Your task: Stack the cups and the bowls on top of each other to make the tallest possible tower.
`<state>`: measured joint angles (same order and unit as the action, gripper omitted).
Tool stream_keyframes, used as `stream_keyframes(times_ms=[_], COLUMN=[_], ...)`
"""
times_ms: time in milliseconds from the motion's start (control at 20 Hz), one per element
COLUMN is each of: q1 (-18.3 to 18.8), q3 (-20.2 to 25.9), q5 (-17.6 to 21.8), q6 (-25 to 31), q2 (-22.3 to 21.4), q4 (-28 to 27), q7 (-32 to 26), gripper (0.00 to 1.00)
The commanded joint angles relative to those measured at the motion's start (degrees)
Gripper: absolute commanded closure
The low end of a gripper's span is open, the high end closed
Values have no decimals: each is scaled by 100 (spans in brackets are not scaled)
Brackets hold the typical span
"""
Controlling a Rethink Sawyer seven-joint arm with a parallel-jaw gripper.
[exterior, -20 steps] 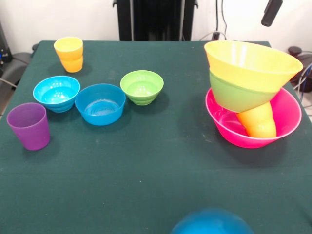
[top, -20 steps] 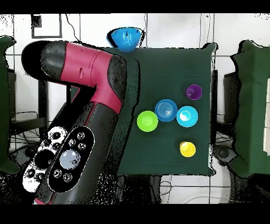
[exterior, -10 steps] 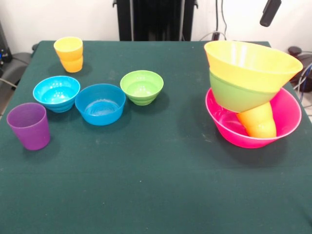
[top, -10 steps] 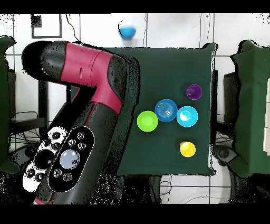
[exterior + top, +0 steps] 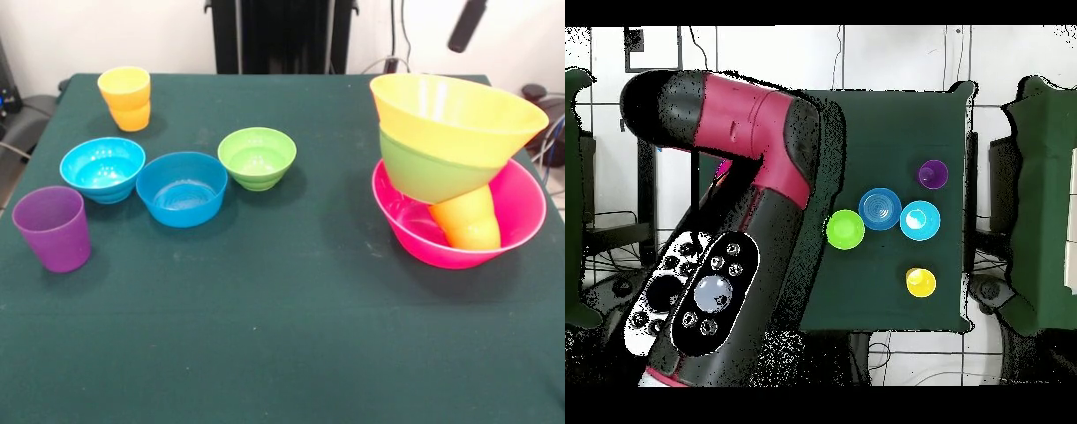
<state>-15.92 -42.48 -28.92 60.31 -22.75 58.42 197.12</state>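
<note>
The tower stands at the right in the front view. Its base is a large pink bowl (image 5: pixel 521 203); inside it leans an orange cup (image 5: pixel 468 223), with a green bowl (image 5: pixel 422 175) and a large yellow-orange bowl (image 5: pixel 455 115) tilted on top. At the left sit a yellow cup (image 5: pixel 124 95) (image 5: pixel 920 282), a cyan bowl (image 5: pixel 102 168) (image 5: pixel 920 220), a blue bowl (image 5: pixel 182 188) (image 5: pixel 880 208), a small green bowl (image 5: pixel 257 157) (image 5: pixel 844 229) and a purple cup (image 5: pixel 53 228) (image 5: pixel 933 174). My gripper (image 5: pixel 465 25) shows only as a dark slim tip high above the tower. In the overhead view the arm (image 5: pixel 735 200) hides the tower.
The dark green table (image 5: pixel 291 336) carries everything. Cables and dark equipment lie just past its far corners in the front view. The yellow cup is a single piece with a narrower lower part.
A blue bowl that showed at the table's near edge a second ago has left both views. The dark tip above the tower has shifted left, and the arm has swung slightly in the overhead view.
</note>
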Motion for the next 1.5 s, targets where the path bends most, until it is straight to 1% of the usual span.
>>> stream_keyframes(times_ms=[50, 200, 300, 550, 700, 900, 1050, 1150, 1250, 1500], q1=[321, 584, 683, 860, 1046, 1287, 1465, 1549, 1640, 1935], q3=[805, 1079, 1120, 1308, 1482, 1753, 1963, 2060, 2129, 2574], q5=[528, 578, 686, 808, 939, 1143, 1279, 1436, 1639, 1856], q6=[-539, -778, -786, -712, -658, -878, -934, -1023, -1172, -1036], q2=[287, 202, 163, 96, 43, -17, -62, -86, -89, -148], q4=[179, 307, 307, 243, 183, 243, 248, 226, 160, -54], q7=[-799, -1304, -1475, -1675, -1906, -2192, -2395, -2544, -2827, -3690], gripper=[0, 0, 0, 0, 0, 0, 0, 0, 0, 0])
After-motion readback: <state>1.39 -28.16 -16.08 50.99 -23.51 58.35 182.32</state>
